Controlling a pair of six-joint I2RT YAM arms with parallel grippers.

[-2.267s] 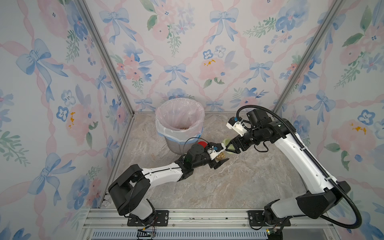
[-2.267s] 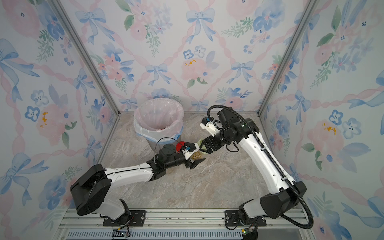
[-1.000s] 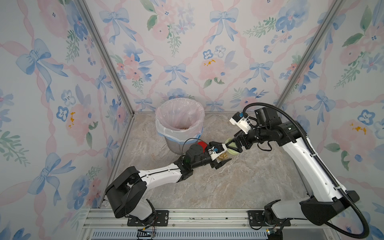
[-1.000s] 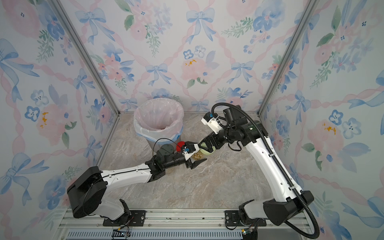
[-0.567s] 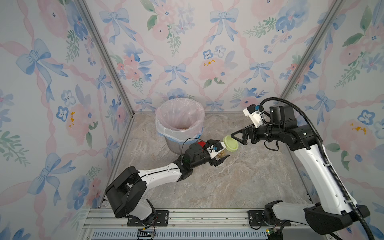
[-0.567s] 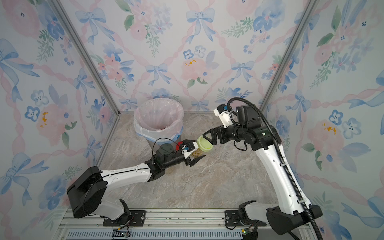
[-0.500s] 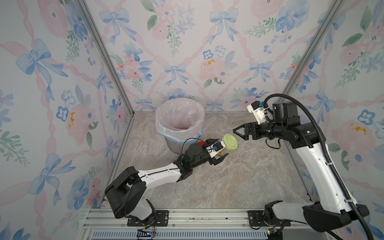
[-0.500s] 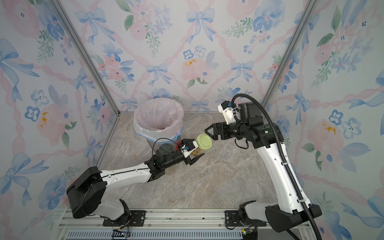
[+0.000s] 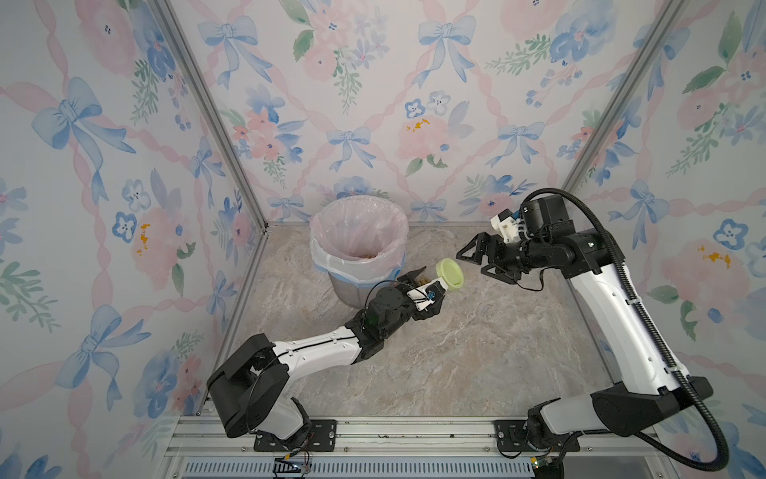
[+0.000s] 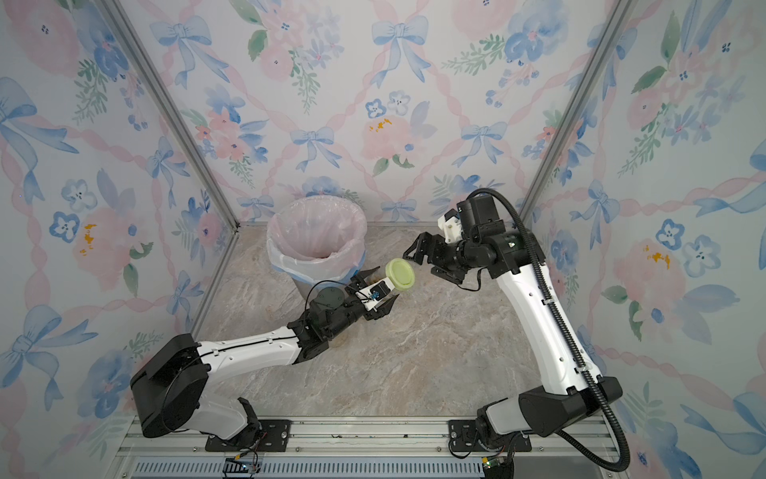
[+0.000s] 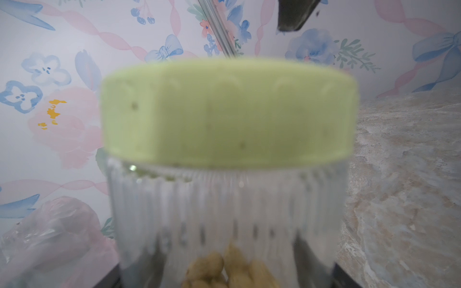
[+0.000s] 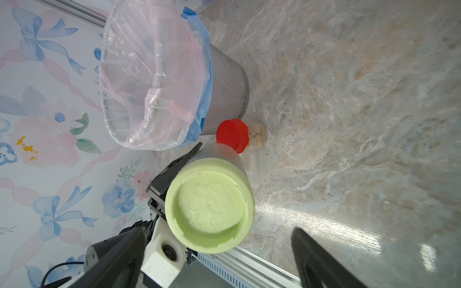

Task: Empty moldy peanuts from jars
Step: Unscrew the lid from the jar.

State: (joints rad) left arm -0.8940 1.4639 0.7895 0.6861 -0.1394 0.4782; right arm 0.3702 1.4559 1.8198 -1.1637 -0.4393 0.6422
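Note:
My left gripper (image 9: 431, 288) is shut on a clear ribbed jar (image 11: 224, 212) and holds it tilted above the table. Its pale green lid (image 9: 452, 273) is on and faces my right gripper (image 9: 470, 262). That gripper is open and empty, a short gap to the right of the lid (image 12: 209, 207). A few moldy peanuts (image 11: 224, 269) lie low in the held jar. A second jar with a red lid (image 12: 232, 134) stands on the table by the bin, peanuts (image 12: 257, 137) showing through its side. In both top views my left arm hides it.
A grey mesh bin (image 9: 352, 290) lined with a pink bag stands at the back, just behind the left gripper, with some peanuts (image 9: 364, 257) in it. Patterned walls close in the left, back and right. A metal rail (image 9: 373, 435) runs along the front edge.
My right gripper was at the green lid a second ago. It has let go, opened and drawn back to the right. The lid stays on the jar, which the left gripper has tipped up slightly.

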